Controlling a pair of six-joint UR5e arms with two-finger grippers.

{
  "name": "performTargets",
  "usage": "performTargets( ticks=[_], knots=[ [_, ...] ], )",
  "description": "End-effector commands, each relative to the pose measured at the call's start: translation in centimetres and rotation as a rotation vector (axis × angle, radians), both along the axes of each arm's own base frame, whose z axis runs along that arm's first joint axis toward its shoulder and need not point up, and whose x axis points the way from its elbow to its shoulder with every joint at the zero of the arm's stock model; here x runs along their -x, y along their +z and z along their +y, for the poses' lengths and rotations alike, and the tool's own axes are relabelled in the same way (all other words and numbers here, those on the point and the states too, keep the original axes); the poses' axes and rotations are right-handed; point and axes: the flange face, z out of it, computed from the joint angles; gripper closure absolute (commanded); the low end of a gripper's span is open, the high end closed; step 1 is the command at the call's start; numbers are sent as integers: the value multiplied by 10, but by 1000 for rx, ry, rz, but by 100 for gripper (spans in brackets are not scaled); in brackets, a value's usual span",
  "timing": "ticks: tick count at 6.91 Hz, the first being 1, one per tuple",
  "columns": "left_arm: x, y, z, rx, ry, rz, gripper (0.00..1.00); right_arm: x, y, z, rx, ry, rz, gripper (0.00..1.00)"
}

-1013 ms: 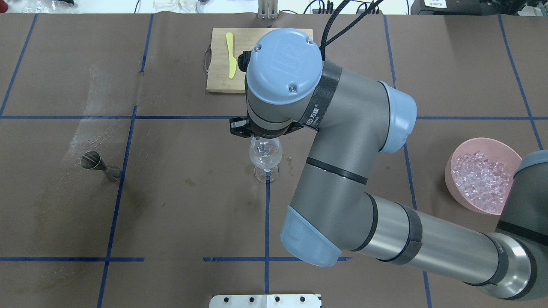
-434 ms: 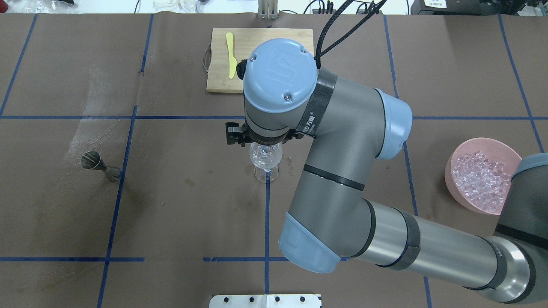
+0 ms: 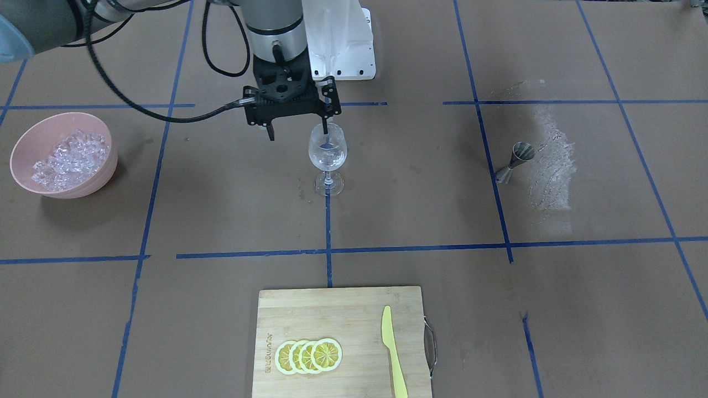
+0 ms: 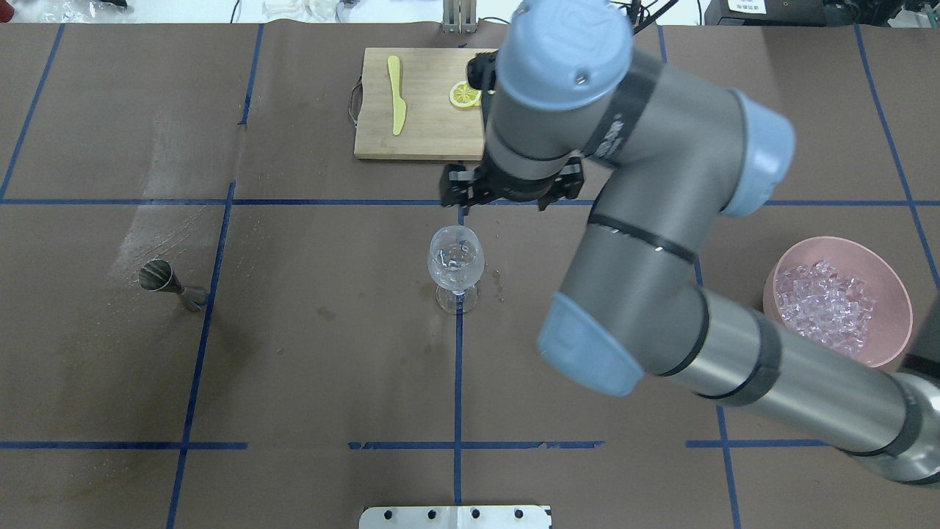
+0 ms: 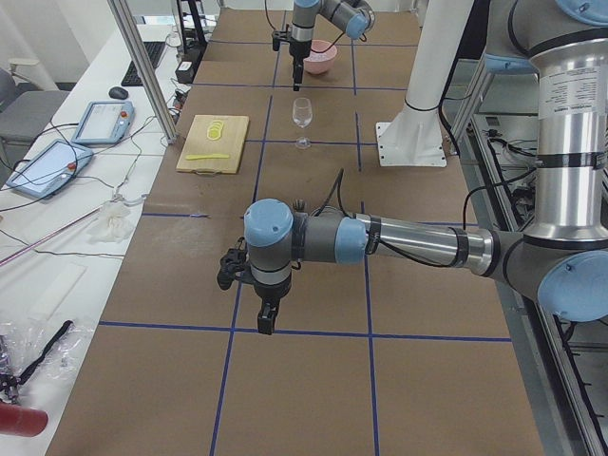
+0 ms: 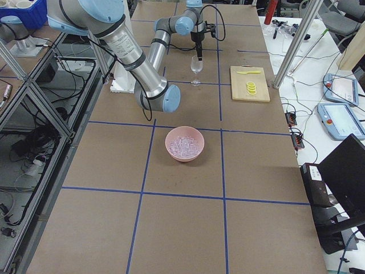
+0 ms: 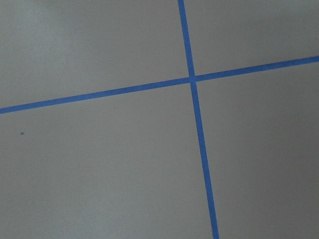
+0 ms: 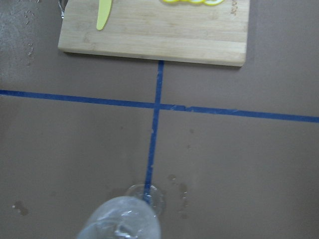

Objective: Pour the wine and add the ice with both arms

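- Up off the wine glass [image 4: 456,268] is where the right arm [image 4: 639,242] has gone since a moment ago. From overhead its wrist then covered the rim. Now the right gripper [image 4: 504,209] shows past the glass, at the near edge of the cutting board [image 4: 418,125], and the glass stands where it was.
- Same overhead view: the gripper's fingers are spread wide with nothing between them. The ice [image 4: 826,301] is heaped in the pink bowl [image 4: 899,316], well off to the gripper's right and nearer the robot. A few clear cubes also glint low in the glass. Any wine among them is too clear for me to make out. A metal jigger [image 4: 172,283] is well off to the gripper's left.
- Front-facing view: the gripper points straight down, spread wide. One finger [image 3: 325,130] crosses the glass's rim in the picture, but I cannot tell whether it touches. Overlapping lemon slices [image 3: 308,355] and a yellow knife [image 3: 392,354] lie on the board, well out in front of the gripper.
- Left-end view: the left arm [image 5: 408,242] reaches out, and the left gripper [image 5: 266,318] is high over the table, well apart from the glass. I cannot tell how its fingers are set. Far down the table the right gripper hangs directly above the glass.
- Right-end view: the right gripper sits just above the glass's rim, with the bowl well to its near side.
- Left wrist view: brown table [image 7: 99,164] and a crossing of blue tape [image 7: 192,78] lie beneath the gripper.
- Right wrist view: the glass is below at the bottom edge with cubes glinting inside. The board lies ahead at the top.
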Motion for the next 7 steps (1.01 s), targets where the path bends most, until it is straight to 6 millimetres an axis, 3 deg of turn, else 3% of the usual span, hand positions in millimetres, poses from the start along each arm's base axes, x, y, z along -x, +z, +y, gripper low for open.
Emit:
performTargets(
  ticks=[1, 2, 3, 4, 5, 6, 7],
  knots=[
    [1, -2, 3, -4, -2, 0, 0, -122, 95, -42, -91, -94, 67, 0],
    [-1, 0, 3, 1, 1, 0, 0, -174, 155, -61, -126, -167, 126, 0],
    [0, 0, 3, 1, 1, 5, 0, -238, 236, -66, -142, -235, 197, 0],
    [-1, 1, 5, 4, 1, 11, 0, -302, 305, -58, -67, -226, 221, 0],
    [-1, 1, 5, 7, 3, 13, 0, -347, 371, -33, 61, -177, 260, 0],
    [-2, 2, 5, 10, 4, 14, 0, -384, 418, -15, 152, -138, 283, 0],
    [-2, 4, 5, 18, 3, 13, 0, -415, 442, -16, 104, -200, 288, 0]
  ],
)
